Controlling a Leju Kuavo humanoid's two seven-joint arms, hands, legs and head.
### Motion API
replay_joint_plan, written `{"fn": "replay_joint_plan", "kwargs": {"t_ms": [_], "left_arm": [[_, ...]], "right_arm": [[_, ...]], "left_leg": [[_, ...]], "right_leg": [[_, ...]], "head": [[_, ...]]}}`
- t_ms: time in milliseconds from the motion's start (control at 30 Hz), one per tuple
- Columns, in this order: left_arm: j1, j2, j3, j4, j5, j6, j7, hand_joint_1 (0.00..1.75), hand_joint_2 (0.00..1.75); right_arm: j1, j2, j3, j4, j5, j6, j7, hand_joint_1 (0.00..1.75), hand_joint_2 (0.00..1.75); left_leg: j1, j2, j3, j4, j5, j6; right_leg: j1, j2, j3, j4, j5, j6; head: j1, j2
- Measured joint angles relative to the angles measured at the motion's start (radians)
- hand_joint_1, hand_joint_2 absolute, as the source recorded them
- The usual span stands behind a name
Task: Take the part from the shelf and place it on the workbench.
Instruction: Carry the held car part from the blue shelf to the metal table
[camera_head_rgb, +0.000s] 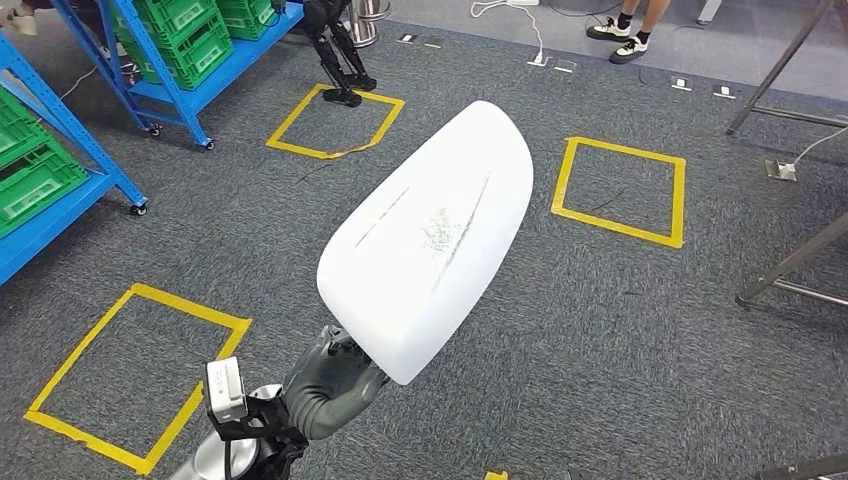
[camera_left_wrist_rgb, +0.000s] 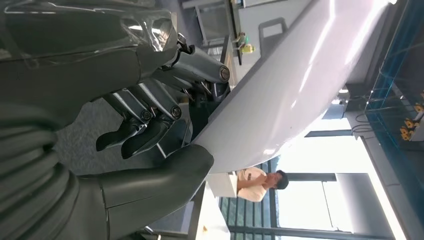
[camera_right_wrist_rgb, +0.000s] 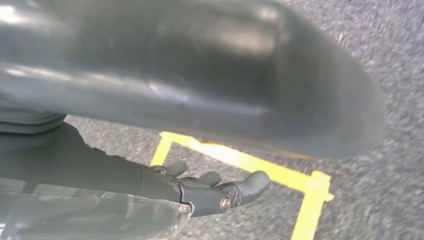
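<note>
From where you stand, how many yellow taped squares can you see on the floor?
3. One at near left, one far ahead by the blue shelf, one to the right beyond the white part in the left hand. The part may hide more.

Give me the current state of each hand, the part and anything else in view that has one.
Left hand: grips the lower end of the part.
Large white curved plastic part: held up off the grey carpet floor, tilted, not yet on a workbench.
Right hand: holds nothing, fingers loosely curled above the carpet.
Green plastic crates: sitting on the blue metal shelves.
</note>
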Motion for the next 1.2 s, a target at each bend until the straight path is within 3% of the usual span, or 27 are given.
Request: {"fn": "replay_joint_plan", "kwargs": {"t_ms": [67,133,200,233,267,333,400,433,567,633,700,767,800,833,900,933,1000,1067,1133,1200], "left_arm": [[0.006,0.001,0.004,0.0,0.001,0.0,0.0,1.75,1.75],[0.016,0.005,0.008,0.0,0.001,-0.001,-0.001,1.75,1.75],[0.025,0.01,0.009,0.0,0.002,-0.002,-0.001,1.75,1.75],[0.029,0.012,0.01,0.0,0.002,-0.002,-0.001,1.75,1.75],[0.032,0.013,0.012,0.0,0.001,-0.002,0.0,1.75,1.75],[0.035,0.016,0.016,0.0,-0.007,0.0,0.0,1.75,1.75],[0.035,0.017,0.019,-0.001,-0.02,0.006,0.0,1.75,1.75],[0.035,0.018,0.021,-0.001,-0.025,0.01,0.0,1.75,1.75],[0.03,0.015,0.029,-0.002,-0.031,0.025,0.009,1.75,1.75],[0.026,0.01,0.033,-0.003,-0.032,0.031,0.011,1.75,1.75],[0.023,0.006,0.036,-0.004,-0.037,0.038,0.012,1.75,1.75],[0.023,0.006,0.039,-0.004,-0.048,0.045,0.012,1.75,1.75],[0.023,0.006,0.039,-0.004,-0.053,0.05,0.012,1.75,1.75],[0.023,0.006,0.04,-0.004,-0.056,0.053,0.012,1.75,1.75],[0.023,0.006,0.042,-0.005,-0.061,0.061,0.012,1.75,1.75],[0.022,0.006,0.044,-0.008,-0.066,0.066,0.012,1.75,1.75],[0.02,0.007,0.046,-0.018,-0.077,0.072,0.011,1.75,1.75],[0.015,0.006,0.044,-0.028,-0.085,0.073,0.016,1.75,1.75],[0.003,0.003,0.038,-0.036,-0.086,0.073,0.031,1.75,1.75],[-0.01,0.0,0.032,-0.045,-0.084,0.073,0.046,1.75,1.75]], "right_arm": [[0.007,-0.002,0.002,0.003,0.002,0.004,-0.003,0.0,0.0],[0.012,-0.002,0.002,0.005,0.004,0.009,-0.004,0.0,0.0],[0.016,-0.002,0.004,0.005,0.004,0.014,-0.002,0.0,0.0],[0.02,-0.001,0.006,0.005,0.004,0.016,0.0,0.0,0.0],[0.022,0.0,0.007,0.006,0.004,0.016,0.003,0.0,0.0],[0.025,0.003,0.008,0.006,0.004,0.017,0.006,0.0,0.0],[0.021,0.01,0.008,0.006,0.004,0.019,0.007,0.0,0.0],[0.019,0.013,0.008,0.006,0.004,0.019,0.006,0.0,0.0],[0.012,0.023,0.008,0.006,0.004,0.019,0.006,0.0,0.0],[0.004,0.025,0.009,0.005,0.005,0.02,0.007,0.0,0.0],[-0.013,0.025,0.009,0.003,0.006,0.021,0.01,0.0,0.0],[-0.027,0.024,0.009,0.002,0.01,0.019,0.012,0.0,0.0],[-0.031,0.024,0.009,0.001,0.012,0.017,0.012,0.0,0.0],[-0.033,0.023,0.009,0.0,0.015,0.015,0.013,0.0,0.0],[-0.036,0.023,0.009,-0.001,0.02,0.013,0.014,0.0,0.0],[-0.039,0.022,0.009,-0.002,0.022,0.011,0.014,0.0,0.0],[-0.042,0.02,0.009,-0.005,0.024,0.009,0.013,0.0,0.0],[-0.037,0.015,0.009,-0.005,0.021,0.012,0.01,0.0,0.0],[-0.03,0.012,0.009,-0.005,0.017,0.022,0.006,0.0,0.0],[-0.03,0.009,0.009,-0.004,0.018,0.035,0.004,0.0,0.0]], "left_leg": [[0.008,-0.039,-0.017,0.047,-0.041,-0.011],[0.012,-0.084,-0.067,0.169,-0.116,-0.017],[0.013,-0.094,-0.117,0.283,-0.161,-0.015],[0.012,-0.096,-0.12,0.293,-0.155,-0.011],[0.012,-0.099,-0.104,0.262,-0.129,-0.005],[0.009,-0.129,-0.036,0.125,-0.055,0.013],[0.006,-0.172,0.01,0.028,-0.02,0.028],[0.004,-0.182,0.015,0.015,-0.019,0.032],[-0.002,-0.156,0.017,-0.005,-0.005,0.041],[0.001,-0.133,0.023,-0.032,0.015,0.044],[0.0,-0.103,0.021,-0.047,0.029,0.044],[-0.003,-0.073,0.013,-0.046,0.033,0.043],[-0.003,-0.058,0.01,-0.045,0.034,0.042],[-0.003,-0.045,0.008,-0.044,0.034,0.04],[-0.003,-0.022,0.004,-0.033,0.03,0.032],[-0.005,-0.012,0.0,-0.022,0.025,0.025],[-0.011,0.003,-0.01,-0.003,0.017,0.013],[-0.008,0.013,-0.015,0.004,0.015,0.005],[0.002,-0.02,-0.025,0.032,-0.009,-0.006],[0.009,-0.073,-0.066,0.132,-0.073,-0.015]], "right_leg": [[-0.004,0.019,-0.004,-0.002,0.007,-0.013],[-0.003,0.039,-0.01,-0.002,0.013,-0.022],[0.003,0.062,-0.017,-0.001,0.017,-0.027],[0.005,0.074,-0.02,-0.001,0.02,-0.029],[0.008,0.086,-0.02,-0.001,0.022,-0.029],[0.009,0.11,-0.02,-0.002,0.027,-0.027],[0.009,0.127,-0.023,-0.002,0.034,-0.021],[0.006,0.135,-0.028,-0.003,0.038,-0.016],[-0.001,0.162,-0.04,-0.01,0.056,0.006],[0.005,0.122,-0.06,0.017,0.039,0.003],[0.008,0.067,-0.112,0.123,-0.016,-0.004],[0.004,0.05,-0.161,0.249,-0.068,-0.001],[0.001,0.046,-0.162,0.272,-0.076,0.007],[-0.002,0.042,-0.142,0.254,-0.069,0.017],[-0.007,0.008,-0.055,0.123,-0.037,0.038],[-0.007,-0.011,-0.016,0.061,-0.023,0.039],[-0.002,-0.029,0.017,0.001,-0.015,0.025],[0.001,-0.008,0.012,0.004,-0.01,0.006],[-0.001,0.01,0.009,0.003,-0.005,-0.006],[-0.002,0.03,0.005,0.002,0.001,-0.017]], "head": [[-0.001,0.0],[-0.002,0.0],[-0.002,0.0],[-0.002,0.0],[-0.002,0.0],[-0.002,0.0],[0.0,0.0],[0.0,0.0],[-0.005,0.0],[-0.003,0.0],[-0.001,0.0],[-0.001,0.0],[-0.001,0.0],[0.0,0.0],[0.0,0.0],[0.0,0.0],[-0.002,0.0],[-0.006,0.0],[-0.006,0.0],[-0.007,0.0]]}}
